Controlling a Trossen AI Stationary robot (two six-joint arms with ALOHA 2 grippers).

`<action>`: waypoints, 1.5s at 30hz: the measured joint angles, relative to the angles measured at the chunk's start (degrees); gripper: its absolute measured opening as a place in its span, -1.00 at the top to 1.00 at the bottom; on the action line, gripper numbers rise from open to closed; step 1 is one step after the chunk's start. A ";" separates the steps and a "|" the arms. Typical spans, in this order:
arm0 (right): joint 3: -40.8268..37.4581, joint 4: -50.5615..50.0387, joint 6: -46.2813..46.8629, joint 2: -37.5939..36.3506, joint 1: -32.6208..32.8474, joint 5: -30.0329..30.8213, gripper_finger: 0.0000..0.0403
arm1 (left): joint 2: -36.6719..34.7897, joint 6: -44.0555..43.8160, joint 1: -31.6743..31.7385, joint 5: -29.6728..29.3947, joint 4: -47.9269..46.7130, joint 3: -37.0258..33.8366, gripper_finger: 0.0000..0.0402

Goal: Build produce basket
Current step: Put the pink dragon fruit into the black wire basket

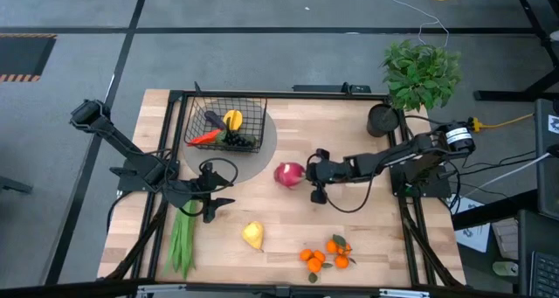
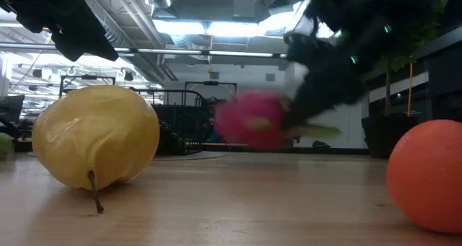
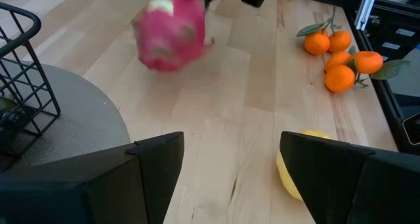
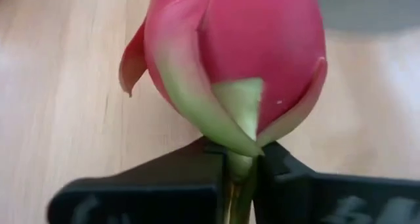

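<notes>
The right claw [image 4: 239, 175] is clenched on the dragon fruit [image 4: 230, 60] by its green stem end. The fruit's long axis runs straight out from the claw, toward the basket [image 1: 225, 128]. The left claw [image 3: 230, 178] is released above the bench [image 1: 367, 237].

Potted plant [image 1: 422, 72], dark pot under it
</notes>
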 joint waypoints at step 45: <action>94.12 -39.96 -16.72 35.96 -23.55 -20.15 -0.16 | -0.01 1.31 0.00 -0.24 -0.22 0.00 -0.21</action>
